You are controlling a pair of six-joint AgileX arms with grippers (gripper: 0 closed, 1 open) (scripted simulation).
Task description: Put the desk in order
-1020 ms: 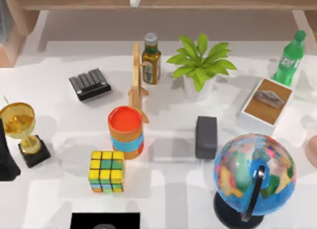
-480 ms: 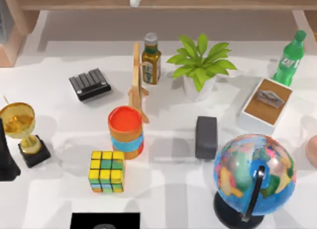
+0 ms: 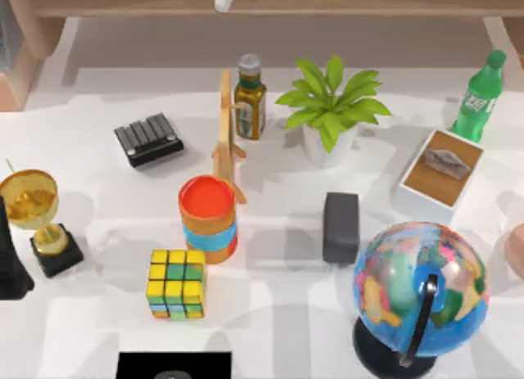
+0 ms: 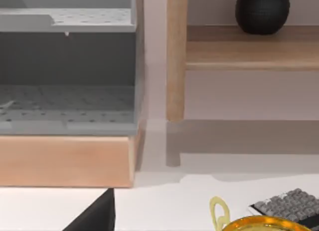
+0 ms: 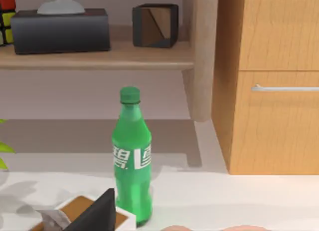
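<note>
A broad white counter (image 3: 278, 313) spreads across the top view, crowded with loose things and not yet put in order. A gold trophy (image 3: 33, 207) stands at the left side. Next to it, at the left edge, rises a dark shape (image 3: 10, 264) that is probably part of the left arm, though this is hard to confirm. A black keypad (image 3: 148, 138) lies behind, toward the wooden shelf (image 3: 270, 1).

Near the middle, a red and blue cylinder (image 3: 208, 218) stands just behind a colour cube (image 3: 175, 282), beside an upright wooden stand (image 3: 228, 137). A brown bottle (image 3: 250, 99) and a potted plant (image 3: 331, 109) sit along the back, well apart from the front edge, likely so they do not get knocked. A dark grey block (image 3: 341, 226) lies between the plant and a large globe (image 3: 419, 291).

At the right, a white tray with a brown inside (image 3: 440, 170) sits just beside an upright green bottle (image 3: 479, 97). The right wrist view looks across this bottle (image 5: 131, 161) toward a shelf and a wooden cabinet (image 5: 274, 81).

Both arms seem parked at the counter's sides, judging by where the wrist views look from, with nothing carried. Whether either end effector is spread or pressed together cannot be told.
</note>
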